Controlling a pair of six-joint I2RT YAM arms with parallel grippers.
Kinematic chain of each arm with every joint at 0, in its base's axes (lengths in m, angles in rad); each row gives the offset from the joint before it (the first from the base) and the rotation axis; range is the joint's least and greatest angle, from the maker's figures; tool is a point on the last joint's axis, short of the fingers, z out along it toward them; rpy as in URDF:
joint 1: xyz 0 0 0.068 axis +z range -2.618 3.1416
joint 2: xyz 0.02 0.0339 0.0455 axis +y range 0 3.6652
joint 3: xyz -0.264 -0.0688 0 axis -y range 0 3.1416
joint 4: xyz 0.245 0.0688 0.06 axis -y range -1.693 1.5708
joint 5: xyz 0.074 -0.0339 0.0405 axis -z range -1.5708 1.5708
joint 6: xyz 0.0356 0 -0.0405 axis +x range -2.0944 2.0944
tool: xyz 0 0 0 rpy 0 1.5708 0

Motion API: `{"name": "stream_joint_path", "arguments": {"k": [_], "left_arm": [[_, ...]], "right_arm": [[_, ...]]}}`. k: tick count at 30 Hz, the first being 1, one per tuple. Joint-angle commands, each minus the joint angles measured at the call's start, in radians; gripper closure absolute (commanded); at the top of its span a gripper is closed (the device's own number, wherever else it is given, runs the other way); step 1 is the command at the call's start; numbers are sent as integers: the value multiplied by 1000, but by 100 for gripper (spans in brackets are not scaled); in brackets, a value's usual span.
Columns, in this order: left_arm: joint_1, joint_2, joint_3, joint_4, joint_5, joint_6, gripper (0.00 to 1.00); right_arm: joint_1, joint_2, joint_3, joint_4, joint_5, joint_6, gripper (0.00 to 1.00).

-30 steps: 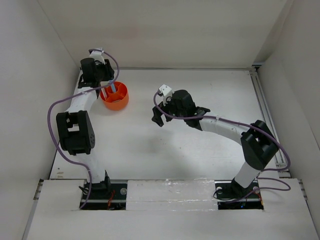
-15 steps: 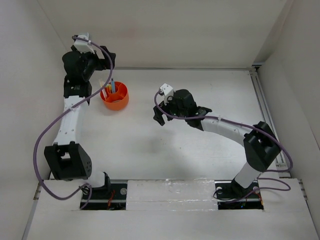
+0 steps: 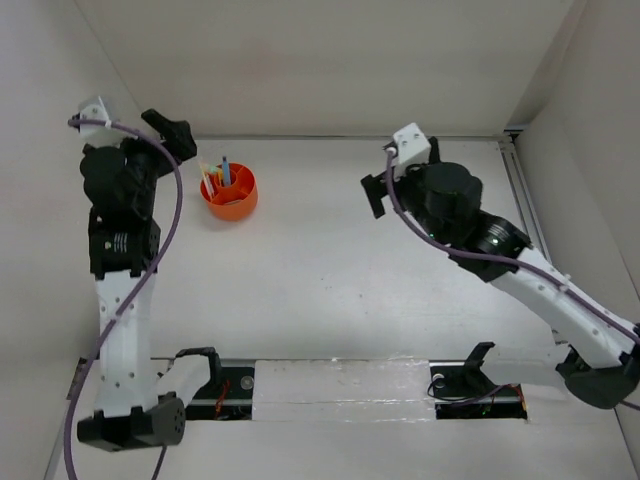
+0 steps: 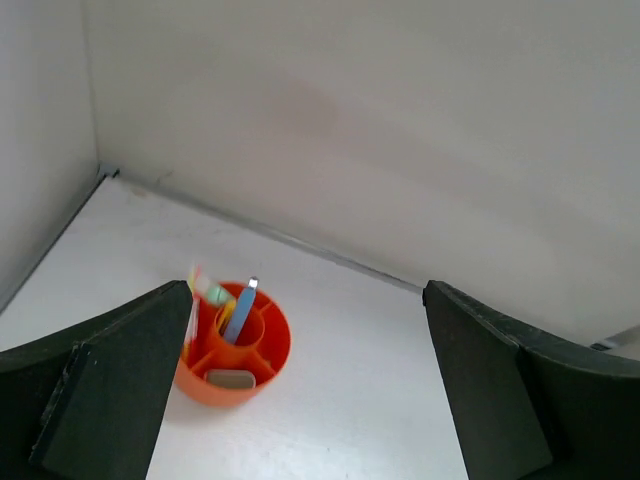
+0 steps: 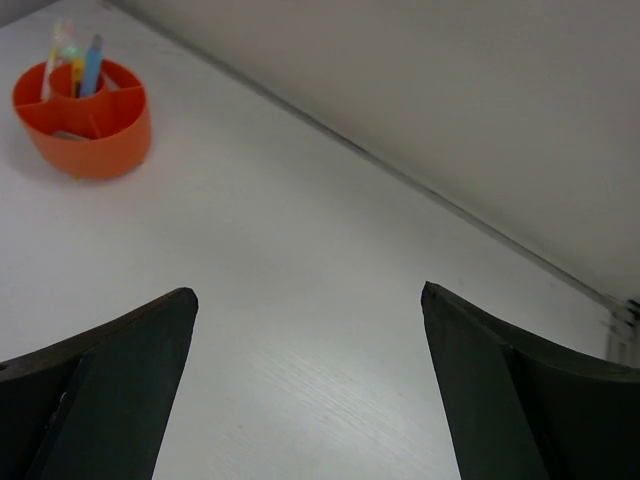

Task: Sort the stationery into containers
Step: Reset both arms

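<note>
Left jaws and right jaws gape wide and empty, high above the table (image 3: pixel 330 270); likely nothing is left to pick. Far below, between the left jaws, sits the orange tub (image 4: pixel 232 345), its dividers propping pens (image 4: pixel 240 310) upright, with perhaps an eraser (image 4: pixel 231 378) in the near compartment

Orange tub (image 3: pixel 235 208): one, on single worktop (image 3: pixel 340 280). Compartments inside: several, exact number not readable.

Pens upright in tub: four, told apart by colour. One blue pen (image 4: pixel 240 310), one pale green pen (image 4: pixel 213 293), one yellow pen (image 3: pixel 206 176), one pink pen (image 5: pixel 60 35). Blurred, so count tentative.

Eraser (image 4: pixel 232 378): one, pale, flat in tub.

Arms: two, left arm (image 3: pixel 122 300) and right arm (image 3: pixel 545 290).

Tools: two, left tool (image 4: pixel 308 290) and right tool (image 5: pixel 308 292), two fingers each.
</note>
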Motion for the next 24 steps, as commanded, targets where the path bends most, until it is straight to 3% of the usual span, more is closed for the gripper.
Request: {"name": "stream_joint_path", "arguments": {"k": [1,6,10,14,18,24], "left_arm": [[3,-128,-120,-132,-135,-118,0],[3,-309,-374,-162,-59,-158,0],[3,-432,-465,-228,-89,-129,0],[-49,-485,-516,-268,-216,-129,0],[-49,-496,-526,-268,-207,-139,0],[-49,-468,-536,-259,-197,-139,0]], "right_arm": [[10,-82,47,-177,183,-38,0],[23,-210,47,-304,228,11,0],[23,-282,17,-404,291,66,0],[23,-392,-67,-448,343,107,0],[23,-507,-152,-402,343,108,0],[23,-547,-164,-392,343,108,0]]}}
